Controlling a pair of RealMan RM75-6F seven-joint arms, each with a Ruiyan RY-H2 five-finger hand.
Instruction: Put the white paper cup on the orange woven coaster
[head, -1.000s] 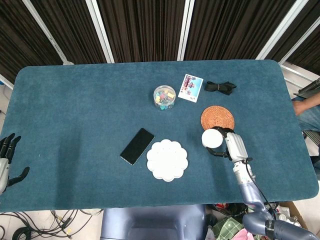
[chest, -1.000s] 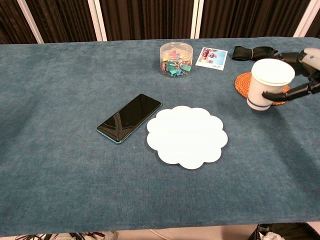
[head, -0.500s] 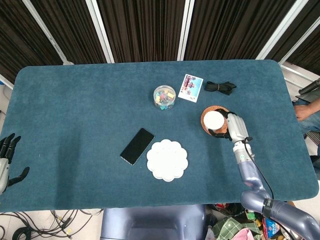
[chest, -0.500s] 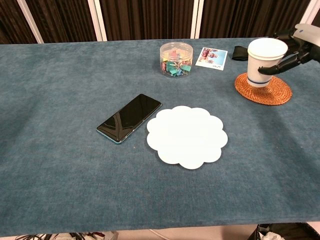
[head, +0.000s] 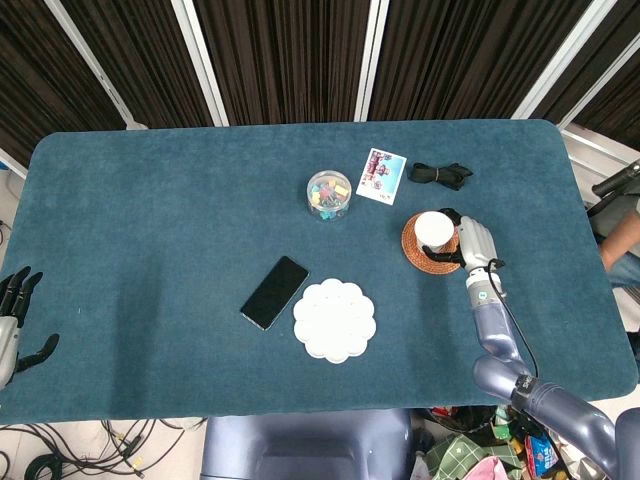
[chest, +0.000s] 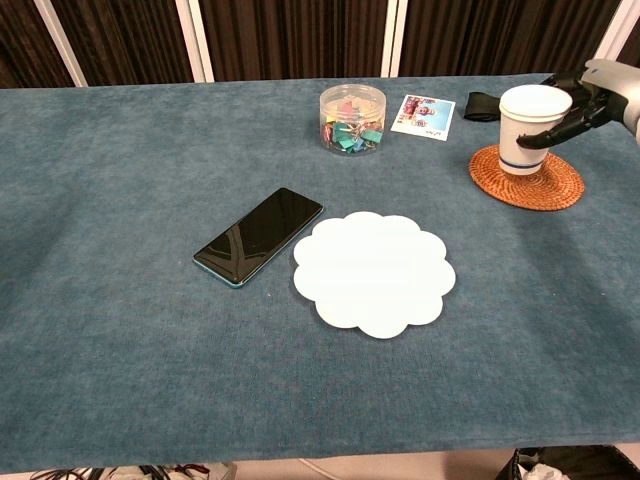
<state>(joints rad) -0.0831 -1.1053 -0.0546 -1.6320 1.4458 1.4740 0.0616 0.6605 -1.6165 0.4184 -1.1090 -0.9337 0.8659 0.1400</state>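
Observation:
The white paper cup, with a blue band near its base, is held upright just above the orange woven coaster at the table's right. My right hand wraps its fingers around the cup from the right side and still holds it. My left hand shows only in the head view, off the table's near left corner, with its fingers spread and nothing in it.
A white scalloped plate and a black phone lie mid-table. A clear tub of coloured clips, a photo card and a black strap sit behind the coaster.
My right hand carried the cup away from the table's near side and now holds it over the coaster. The left hand stayed put.

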